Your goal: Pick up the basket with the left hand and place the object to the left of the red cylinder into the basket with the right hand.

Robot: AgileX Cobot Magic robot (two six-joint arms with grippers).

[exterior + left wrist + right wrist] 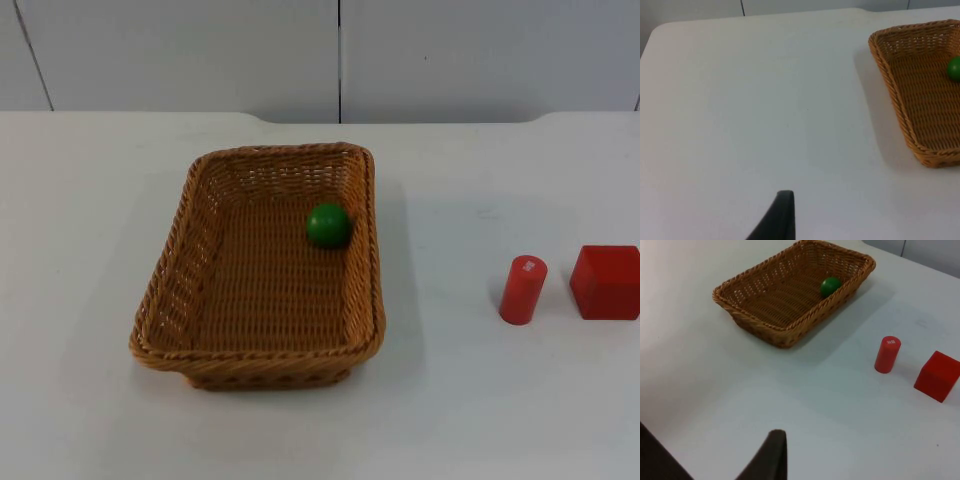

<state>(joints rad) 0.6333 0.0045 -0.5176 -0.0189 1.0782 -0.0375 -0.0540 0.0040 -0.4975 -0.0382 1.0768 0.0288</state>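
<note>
A woven brown basket (185,260) rests flat on the white table, left of centre. A green ball (328,225) lies inside it near the far right wall. A red cylinder (523,290) stands upright to the basket's right, well apart from it. My left gripper (782,220) hangs over bare table to the left of the basket (890,85), with the ball (955,69) in sight. My right gripper (772,455) is above the table, nearer than the basket (747,315), ball (830,286) and cylinder (887,354). Neither gripper touches anything.
A red cube (606,282) sits just right of the cylinder, near the table's right side; it is also in the right wrist view (937,375). The grey partition wall (340,50) closes the far edge of the table.
</note>
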